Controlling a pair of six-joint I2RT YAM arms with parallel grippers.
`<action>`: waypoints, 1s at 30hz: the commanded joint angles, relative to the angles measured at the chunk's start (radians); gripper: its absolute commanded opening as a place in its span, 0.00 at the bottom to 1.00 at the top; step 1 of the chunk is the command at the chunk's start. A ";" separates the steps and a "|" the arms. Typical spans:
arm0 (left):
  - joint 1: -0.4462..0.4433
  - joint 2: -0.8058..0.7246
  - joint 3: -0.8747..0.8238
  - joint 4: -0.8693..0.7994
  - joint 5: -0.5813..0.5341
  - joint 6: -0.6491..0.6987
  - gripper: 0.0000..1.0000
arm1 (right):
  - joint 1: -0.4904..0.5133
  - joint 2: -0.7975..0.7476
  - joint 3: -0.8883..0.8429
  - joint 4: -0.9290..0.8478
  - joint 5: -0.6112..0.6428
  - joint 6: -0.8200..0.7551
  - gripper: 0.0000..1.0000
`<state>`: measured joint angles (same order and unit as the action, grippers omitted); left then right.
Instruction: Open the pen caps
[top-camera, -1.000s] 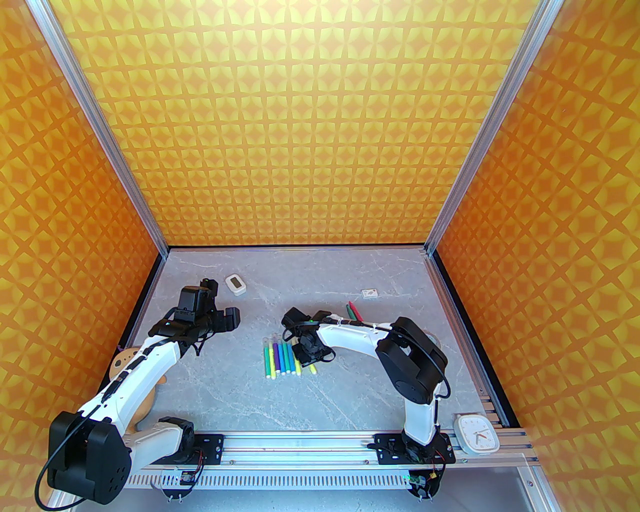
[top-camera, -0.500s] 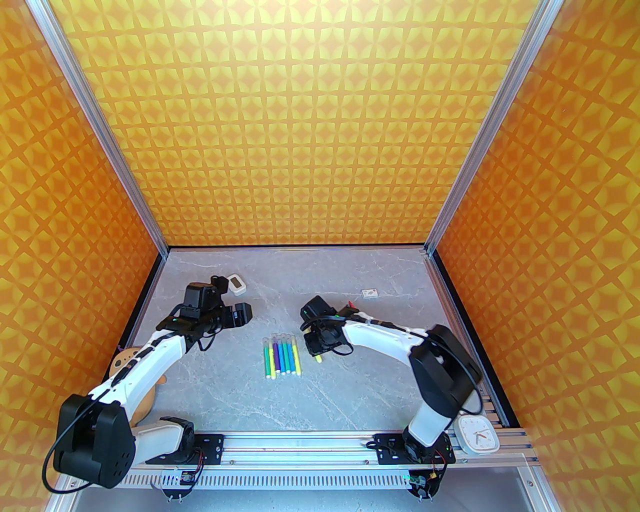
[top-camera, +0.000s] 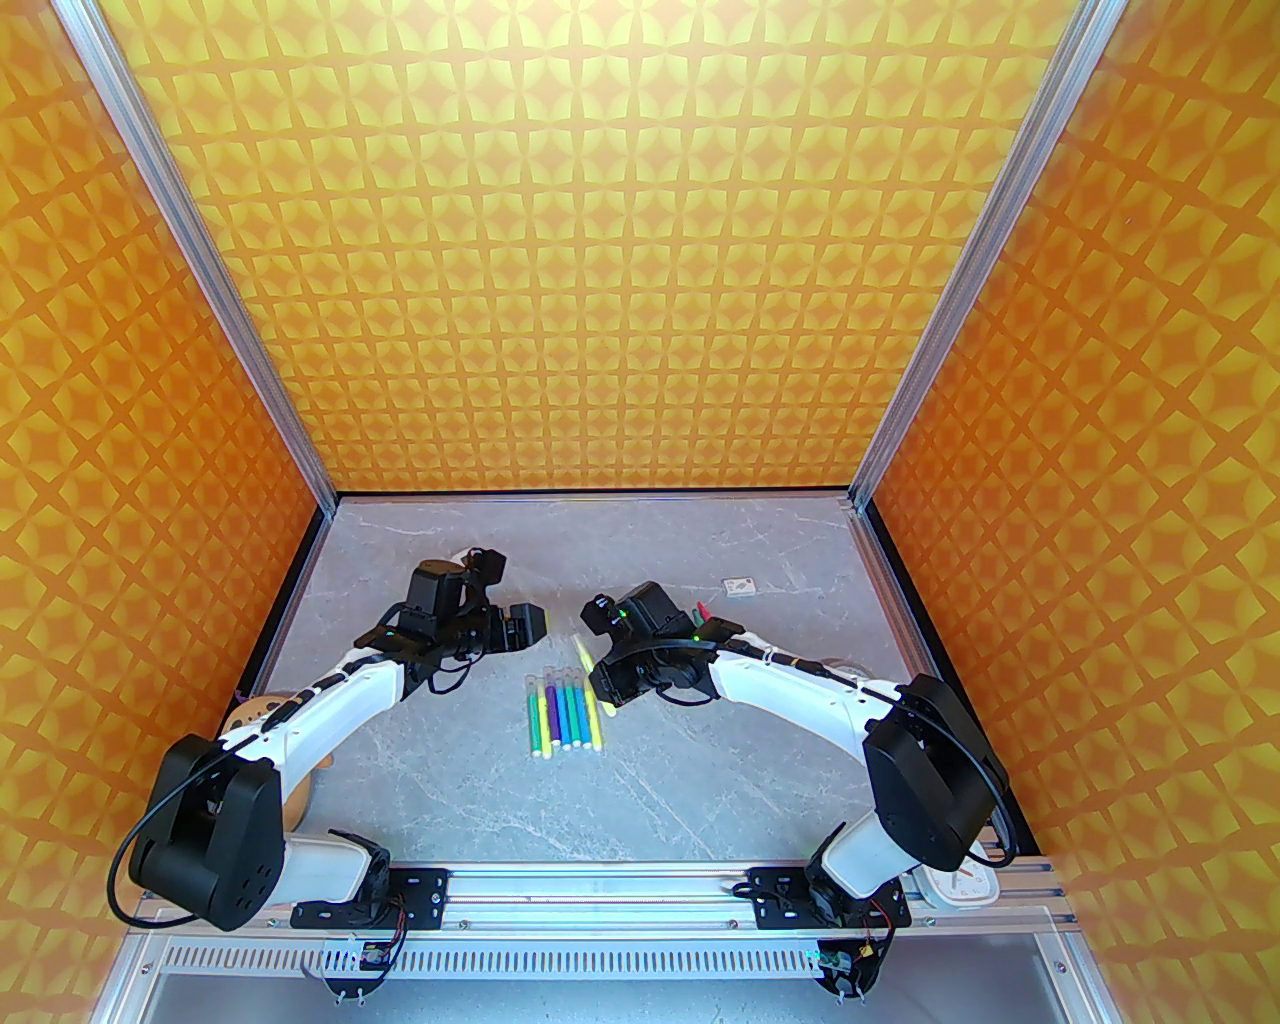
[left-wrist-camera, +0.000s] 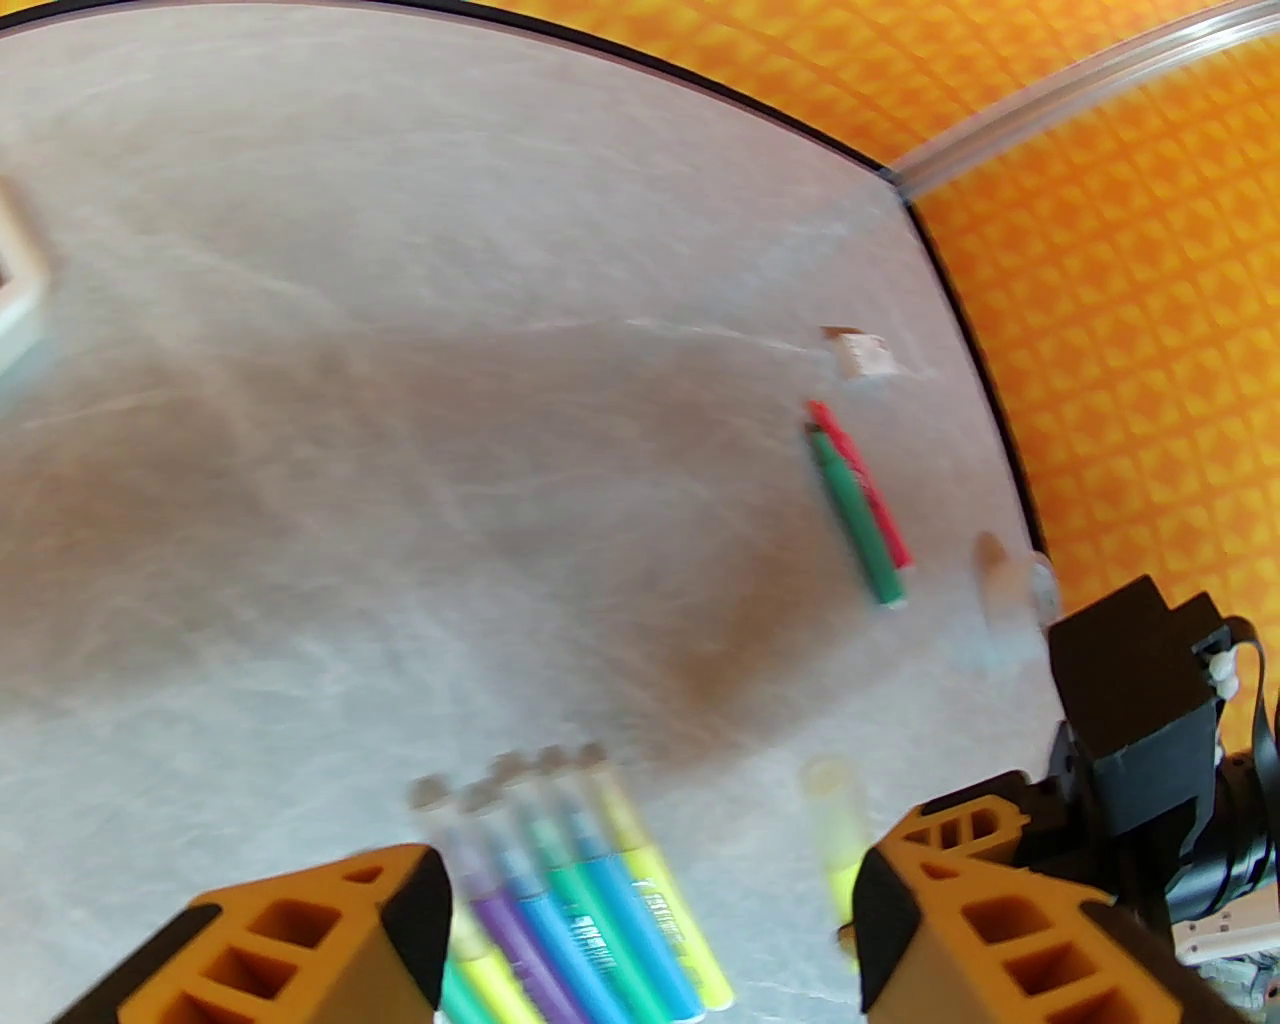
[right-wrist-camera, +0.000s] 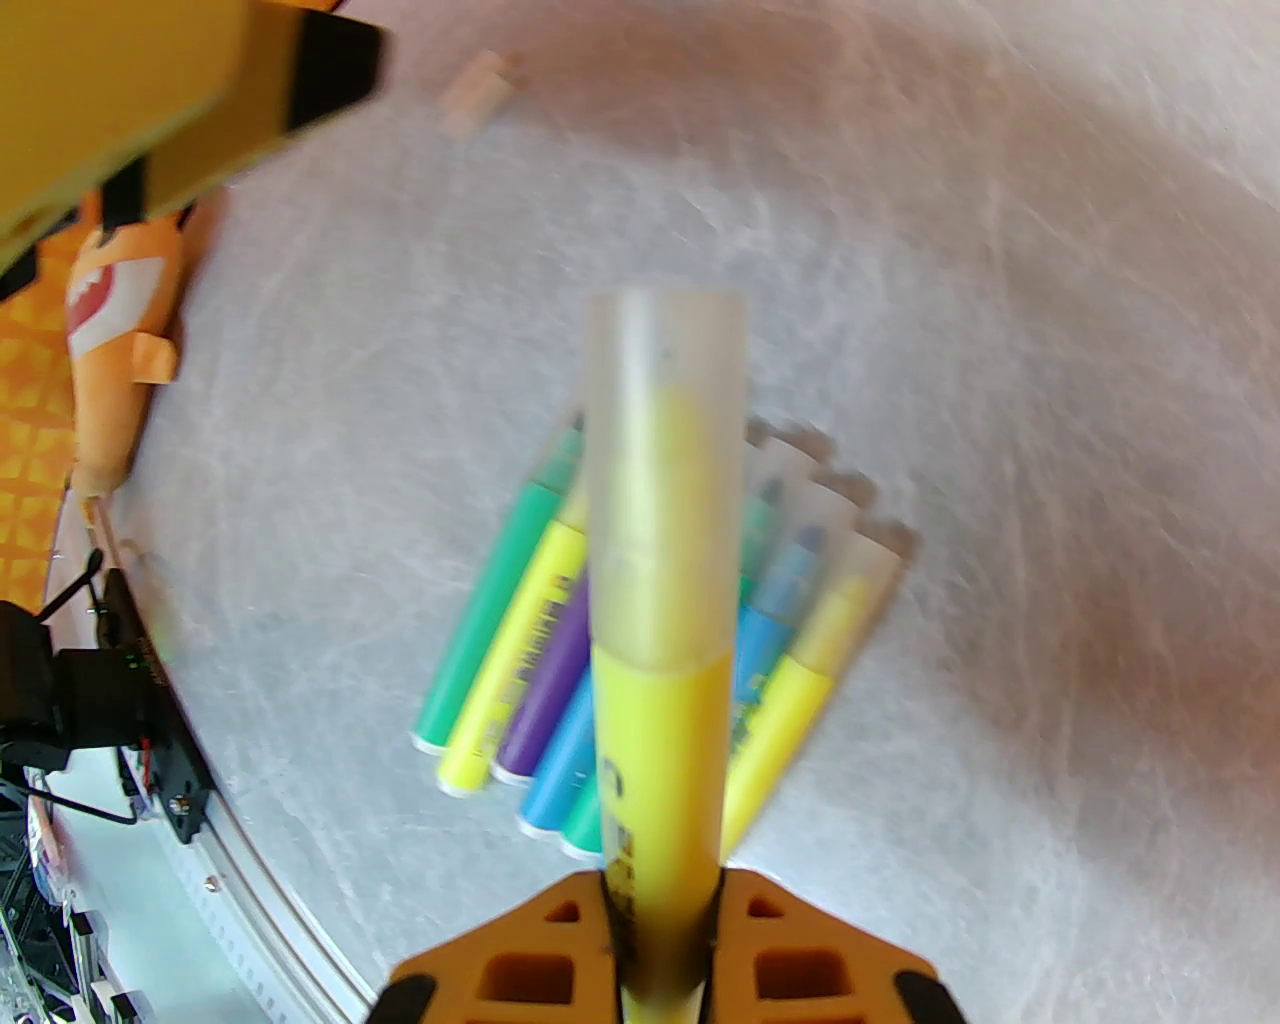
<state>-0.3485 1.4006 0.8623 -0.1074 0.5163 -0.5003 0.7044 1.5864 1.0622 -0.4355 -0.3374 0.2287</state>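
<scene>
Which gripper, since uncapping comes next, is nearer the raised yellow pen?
Right. The right gripper grips the yellow pen's barrel; the left gripper hangs open beside its capped end, not touching.

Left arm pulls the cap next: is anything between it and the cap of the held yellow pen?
Nothing visible. Only open air separates the left gripper, jaws open, from the cap of the yellow pen clamped in the right gripper; the row of pens lies lower, on the table.
</scene>
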 joint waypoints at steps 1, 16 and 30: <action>-0.011 0.015 -0.007 0.136 0.117 -0.054 0.66 | -0.003 -0.031 0.006 0.044 -0.059 -0.014 0.01; -0.026 0.002 -0.071 0.256 0.206 -0.102 0.64 | -0.003 -0.077 0.030 0.053 -0.095 -0.020 0.01; -0.037 0.028 -0.103 0.405 0.302 -0.182 0.61 | -0.003 -0.097 0.045 0.075 -0.107 -0.024 0.00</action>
<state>-0.3786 1.4151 0.7776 0.2501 0.7799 -0.6586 0.7044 1.5158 1.0760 -0.3893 -0.4305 0.2222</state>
